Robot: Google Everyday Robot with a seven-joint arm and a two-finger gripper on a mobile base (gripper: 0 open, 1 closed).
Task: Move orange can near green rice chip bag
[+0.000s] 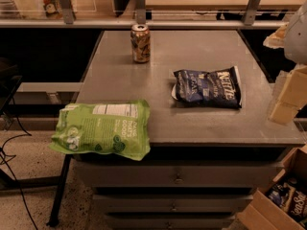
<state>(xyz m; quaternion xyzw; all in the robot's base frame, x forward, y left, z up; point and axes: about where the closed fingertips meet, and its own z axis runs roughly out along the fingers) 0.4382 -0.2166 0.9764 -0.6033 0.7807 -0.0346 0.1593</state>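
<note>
The orange can (140, 43) stands upright at the back of the grey table (192, 123), left of centre. The green rice chip bag (102, 129) lies flat at the table's front left corner and hangs over the left edge. My gripper (287, 102) is at the far right of the view, above the table's right edge, far from both the can and the bag, with nothing seen in it.
A dark-blue Kettle chip bag (207, 87) lies right of the table's centre. A railing with posts (139, 4) runs behind the table. Drawers (177, 176) sit below the table's front. A cardboard box (283, 198) of snacks stands on the floor at bottom right.
</note>
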